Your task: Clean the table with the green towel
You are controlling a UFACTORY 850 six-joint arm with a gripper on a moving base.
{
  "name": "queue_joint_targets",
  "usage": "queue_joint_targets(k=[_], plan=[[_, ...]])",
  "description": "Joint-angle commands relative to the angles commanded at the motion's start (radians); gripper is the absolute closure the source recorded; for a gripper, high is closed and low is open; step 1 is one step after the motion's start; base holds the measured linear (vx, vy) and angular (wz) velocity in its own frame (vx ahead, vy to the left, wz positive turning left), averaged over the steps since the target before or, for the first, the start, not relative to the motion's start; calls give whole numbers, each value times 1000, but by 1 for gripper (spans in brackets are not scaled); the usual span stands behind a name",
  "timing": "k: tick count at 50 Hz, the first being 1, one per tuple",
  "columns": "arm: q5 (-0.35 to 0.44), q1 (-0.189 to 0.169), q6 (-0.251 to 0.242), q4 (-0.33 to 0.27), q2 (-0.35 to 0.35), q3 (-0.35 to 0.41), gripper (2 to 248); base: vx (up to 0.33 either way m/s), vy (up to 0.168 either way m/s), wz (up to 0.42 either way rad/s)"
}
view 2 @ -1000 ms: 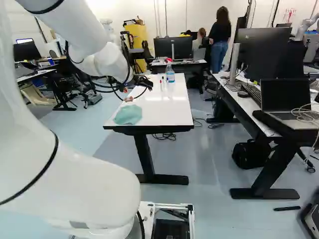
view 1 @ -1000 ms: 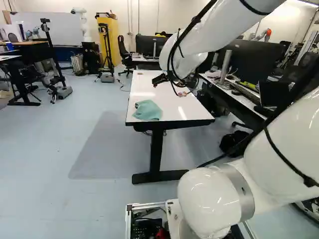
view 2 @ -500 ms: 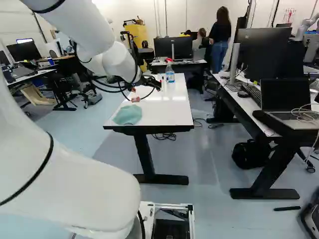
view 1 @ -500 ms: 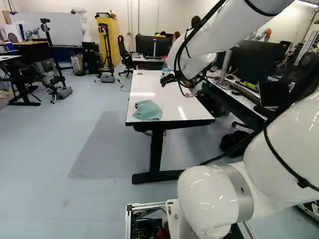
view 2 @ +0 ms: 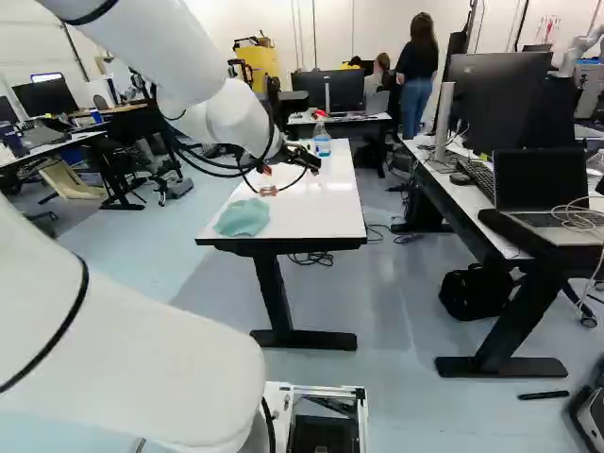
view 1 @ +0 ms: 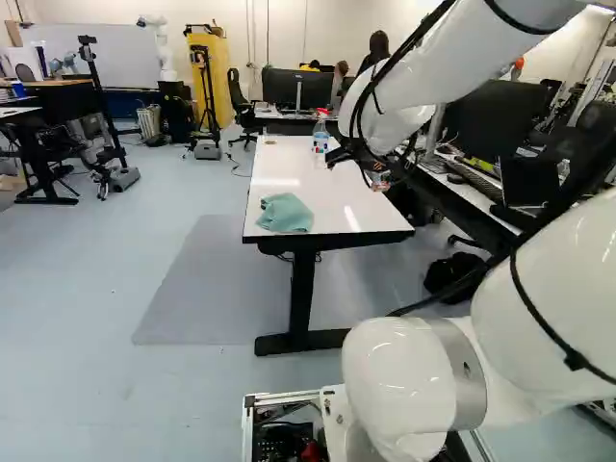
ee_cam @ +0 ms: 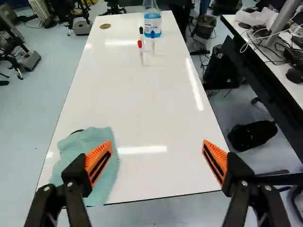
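Green crumpled cloth towel (ee_cam: 78, 146) on white rectangular surface (ee_cam: 156, 104), left of wide-open black, orange-padded claw (ee_cam: 158, 145); reach likely needs left, then down.

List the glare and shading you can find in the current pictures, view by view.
Wrist view: bright streaks on the table, one beside the towel; left base view: streaks on the table again, plus a darker area, possibly shadow, on the floor; right base view: pale glare on the table beyond the towel.
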Motion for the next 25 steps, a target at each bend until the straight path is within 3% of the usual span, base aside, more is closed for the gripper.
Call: queue_joint_targets(k=[25], plan=[[32, 4, 0, 0, 1, 20, 3, 0, 0, 0]])
